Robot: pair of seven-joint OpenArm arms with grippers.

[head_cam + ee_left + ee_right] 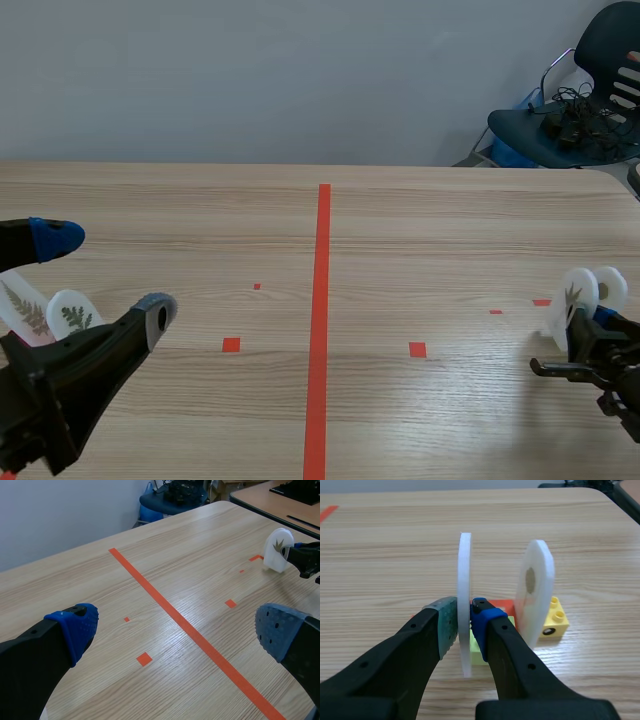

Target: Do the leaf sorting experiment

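Clamped upright between the fingers of the right gripper (pixel 465 622) at the near right: a white leaf disc (pixel 465 575), just beside a second disc (pixel 536 587) standing on toy bricks (pixel 555 621). At the near left, fingers spread wide apart, the left gripper (pixel 105 275), with two fern discs (pixel 72 312) just beside it.
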